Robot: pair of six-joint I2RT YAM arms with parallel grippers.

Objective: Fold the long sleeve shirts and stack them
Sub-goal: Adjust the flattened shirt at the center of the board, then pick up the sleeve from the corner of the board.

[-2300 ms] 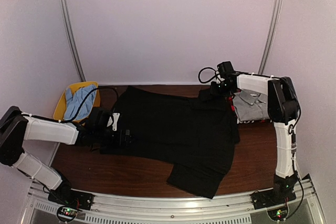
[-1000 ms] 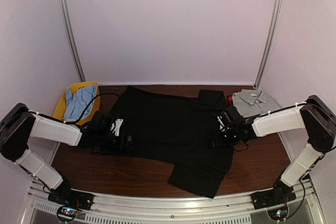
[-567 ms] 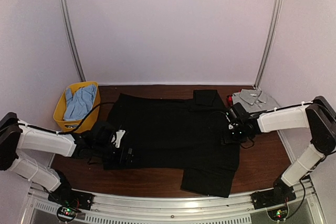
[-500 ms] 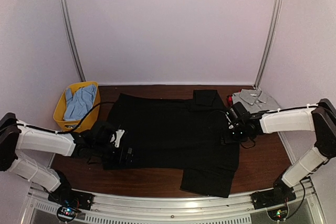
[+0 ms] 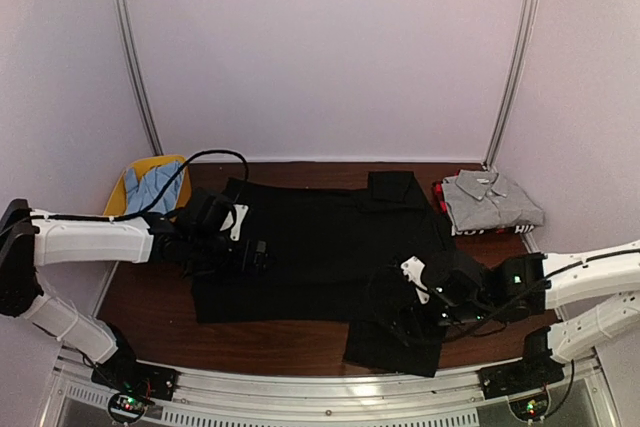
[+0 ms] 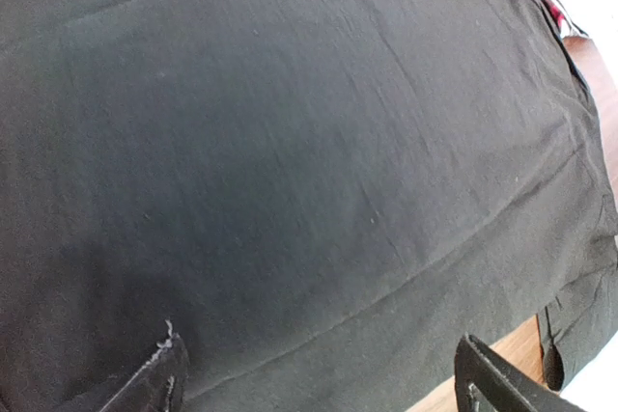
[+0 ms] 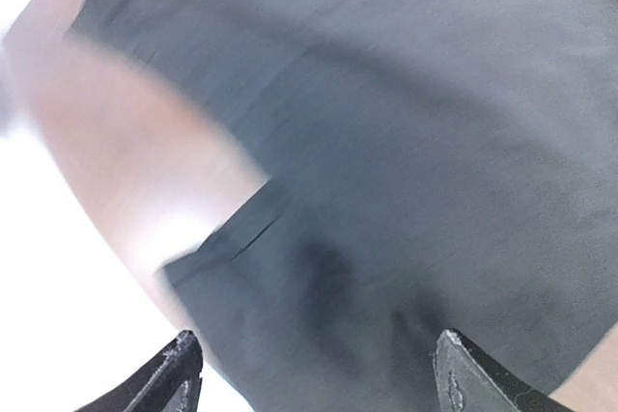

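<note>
the grey shirt (image 5: 490,202) is sitting folded at the bench's (image 5: 150,297) far right; the black shirt (image 5: 320,247) is lying spread mid-bench, not yet folded. the left claw (image 6: 319,383) and right claw (image 7: 314,373) are hovering over it, wide open, empty.

One high fixed view, two close wrist views.
The top camera looks down and forward over the whole surface (image 5: 150,297). Both wrist cameras hang close above the black shirt (image 5: 320,247), the left facing along it rightward, the right, blurred, over its near edge; all three share that shirt.
</note>
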